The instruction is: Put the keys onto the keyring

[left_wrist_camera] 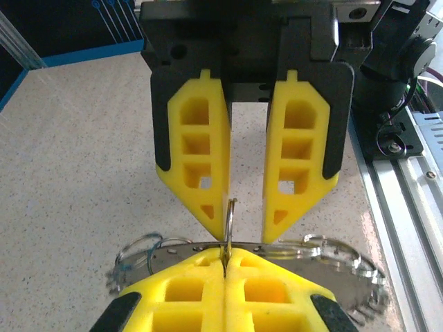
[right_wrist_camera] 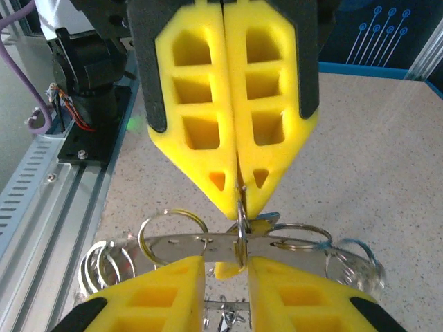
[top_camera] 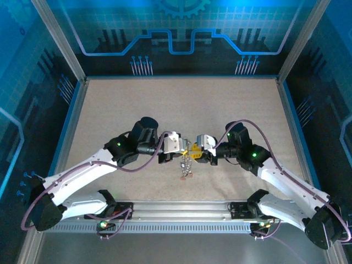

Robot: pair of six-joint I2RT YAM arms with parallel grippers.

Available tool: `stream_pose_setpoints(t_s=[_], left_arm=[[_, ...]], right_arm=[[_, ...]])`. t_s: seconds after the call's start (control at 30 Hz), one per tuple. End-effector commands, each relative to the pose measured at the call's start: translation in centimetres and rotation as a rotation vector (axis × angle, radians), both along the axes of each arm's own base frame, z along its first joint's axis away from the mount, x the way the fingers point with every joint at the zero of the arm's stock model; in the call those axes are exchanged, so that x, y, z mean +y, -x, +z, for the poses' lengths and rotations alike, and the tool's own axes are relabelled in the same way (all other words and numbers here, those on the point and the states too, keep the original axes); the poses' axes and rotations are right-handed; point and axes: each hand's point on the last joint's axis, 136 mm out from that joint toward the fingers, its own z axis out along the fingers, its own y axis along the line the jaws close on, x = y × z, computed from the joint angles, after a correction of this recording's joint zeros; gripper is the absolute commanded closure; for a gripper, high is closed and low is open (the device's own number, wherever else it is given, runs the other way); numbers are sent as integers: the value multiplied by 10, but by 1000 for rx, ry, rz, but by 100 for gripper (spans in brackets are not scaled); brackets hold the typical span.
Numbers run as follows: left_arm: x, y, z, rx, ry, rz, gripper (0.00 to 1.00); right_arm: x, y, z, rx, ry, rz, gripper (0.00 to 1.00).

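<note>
Left gripper (left_wrist_camera: pixel 225 261): yellow foam fingers pressed together, tips pinching one upright wire loop of the silvery metal keyring (right_wrist_camera: pixel 201 242). Right gripper (right_wrist_camera: pixel 225 261): fingers narrowly apart, flanking that loop. Small keys (top_camera: pixel 185 172) dangle below both.

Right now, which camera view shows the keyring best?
Right wrist. The keyring runs across the frame, sharp, its loops countable. In left wrist the shut left gripper covers its middle. In top external it is a small blurred glint between the arms.
</note>
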Motion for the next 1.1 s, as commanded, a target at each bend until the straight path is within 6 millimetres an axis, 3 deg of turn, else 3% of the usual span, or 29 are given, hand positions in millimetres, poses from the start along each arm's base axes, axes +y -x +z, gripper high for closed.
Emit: stream_pose_setpoints(t_s=[0.0,0.3,0.77,1.07], left_arm=[[-4,8,13,-11,-8,-66,100],[-1,10,3,1,-84,-92,100],[-6,13,3,-19,-122,-125,100],[-8,12,7,-1,-109,-107,100]], right_arm=[[2,3,-2,-8,51,20,77],[2,8,4,-49,74,39,84],[10,9,7,-62,59,55,83],[11,13,13,-85,25,55,100]])
